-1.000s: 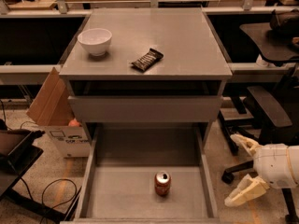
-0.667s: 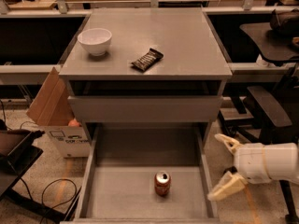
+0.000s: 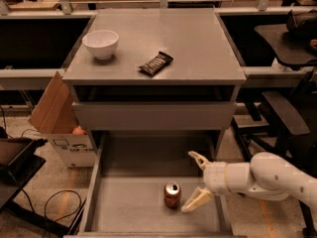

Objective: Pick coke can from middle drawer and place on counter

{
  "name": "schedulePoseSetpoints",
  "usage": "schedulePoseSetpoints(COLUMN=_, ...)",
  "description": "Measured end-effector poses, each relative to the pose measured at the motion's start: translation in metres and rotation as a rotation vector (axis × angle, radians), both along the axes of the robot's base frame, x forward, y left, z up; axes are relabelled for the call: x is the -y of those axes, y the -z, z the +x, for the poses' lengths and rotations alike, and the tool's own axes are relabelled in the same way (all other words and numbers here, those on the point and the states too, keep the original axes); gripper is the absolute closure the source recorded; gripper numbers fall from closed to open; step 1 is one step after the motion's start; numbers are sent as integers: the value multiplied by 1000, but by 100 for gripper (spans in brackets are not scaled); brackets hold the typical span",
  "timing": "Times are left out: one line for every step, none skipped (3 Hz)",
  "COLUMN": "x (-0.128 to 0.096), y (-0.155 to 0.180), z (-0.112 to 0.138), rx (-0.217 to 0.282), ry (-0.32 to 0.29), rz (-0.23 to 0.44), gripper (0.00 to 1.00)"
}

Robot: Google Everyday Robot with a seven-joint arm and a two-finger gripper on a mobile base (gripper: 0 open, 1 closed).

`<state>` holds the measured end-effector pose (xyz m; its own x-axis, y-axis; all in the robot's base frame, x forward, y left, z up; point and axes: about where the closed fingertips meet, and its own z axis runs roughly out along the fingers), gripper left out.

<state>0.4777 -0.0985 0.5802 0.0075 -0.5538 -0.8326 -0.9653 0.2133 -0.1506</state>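
Note:
The coke can [image 3: 172, 195], orange-red with a silver lid, stands upright on the floor of the open middle drawer [image 3: 131, 209], right of centre near the front. My gripper [image 3: 194, 181] reaches in from the right on a white arm, over the drawer's right part. Its two pale fingers are spread apart, one above and behind the can, one low just right of it. It holds nothing and does not touch the can. The counter [image 3: 190, 43] is the grey slab on top of the cabinet.
A white bowl [image 3: 101, 43] and a dark snack-bar wrapper [image 3: 156, 63] lie on the counter's left and middle. A closed drawer front [image 3: 153, 115] sits below the counter. A cardboard box [image 3: 62, 128] stands left of the cabinet. Chairs [image 3: 280, 113] stand at right.
My gripper has moved left from outside the drawer's right wall to over the drawer, close to the can. The can has not moved.

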Motion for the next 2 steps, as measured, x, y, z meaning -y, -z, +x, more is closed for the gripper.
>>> schedulePoseSetpoints(x=-33, y=55, z=6, rx=-16, ry=-54, rz=40, gripper=0)
schedulePoseSetpoints(x=-53, y=95, z=11, rx=-39, ry=-90, rz=54, gripper=0)
